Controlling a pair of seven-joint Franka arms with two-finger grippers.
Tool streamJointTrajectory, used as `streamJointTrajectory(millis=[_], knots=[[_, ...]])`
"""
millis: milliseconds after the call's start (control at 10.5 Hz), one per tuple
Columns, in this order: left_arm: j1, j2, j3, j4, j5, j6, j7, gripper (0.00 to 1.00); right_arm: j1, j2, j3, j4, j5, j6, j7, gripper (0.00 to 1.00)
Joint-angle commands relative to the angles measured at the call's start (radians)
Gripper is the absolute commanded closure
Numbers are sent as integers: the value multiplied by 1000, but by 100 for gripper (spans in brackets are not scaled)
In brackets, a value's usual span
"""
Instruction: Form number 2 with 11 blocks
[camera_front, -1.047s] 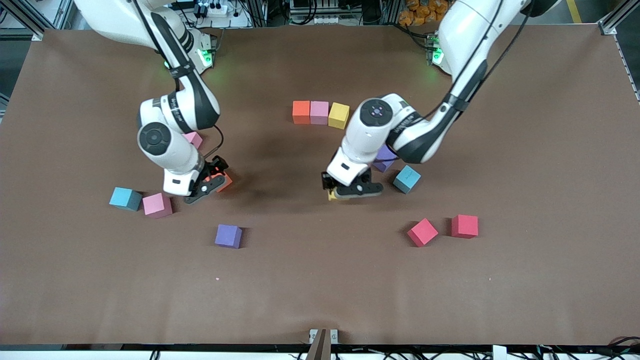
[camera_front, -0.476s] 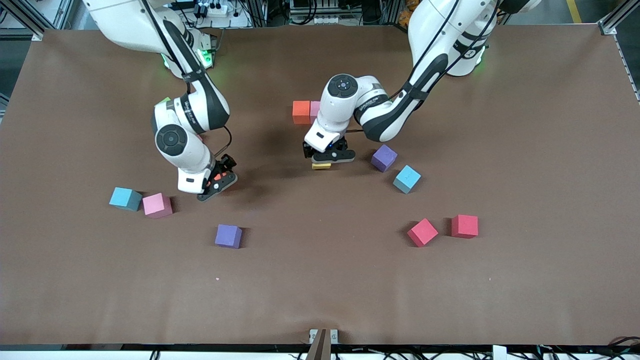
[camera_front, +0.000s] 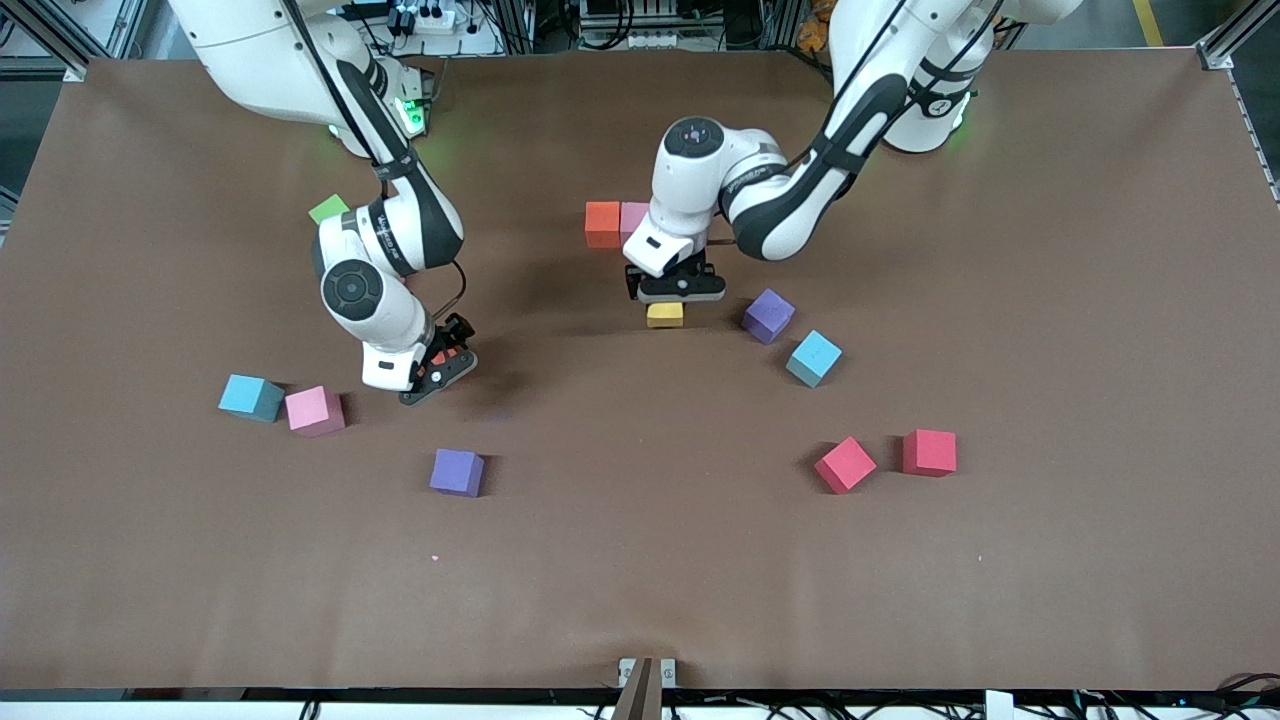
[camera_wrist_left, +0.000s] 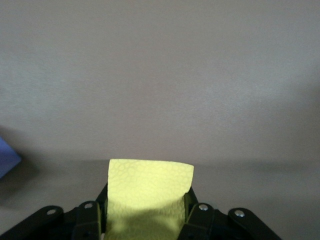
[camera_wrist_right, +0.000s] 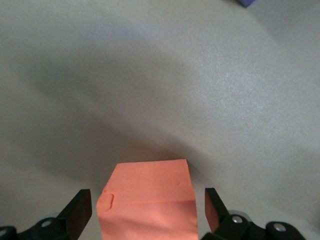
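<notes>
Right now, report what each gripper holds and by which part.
The left gripper grips a yellow block by two side faces. The right gripper holds nothing; its open fingers straddle an orange block without touching.

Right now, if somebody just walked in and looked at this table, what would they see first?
Probably the two white arms reaching down over the brown table. The left end effector is shut on a yellow block, close to the orange block and pink block sitting side by side. The right end effector is open around another orange block, and more coloured cubes lie scattered around.
</notes>
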Motion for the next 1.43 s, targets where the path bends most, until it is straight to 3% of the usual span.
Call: streamJointTrajectory(millis=[0,286,476,571,1332], knots=[[-21,-44,3,-59,73,30,-106,86,-25,8,4,-34,7,38,2,0],[-19,-69,6,-128,136,152,-218,86,-27,5,4,-50,10,48,2,0],[-21,-72,6,-146,137,152,-222,85,-27,-2,5,-48,12,46,8,70],[-21,-78,6,-158,150,150,-221,85,-27,-8,7,-48,16,42,14,80],[-22,-81,1,-208,193,150,-224,85,7,-81,8,42,189,-133,64,79]])
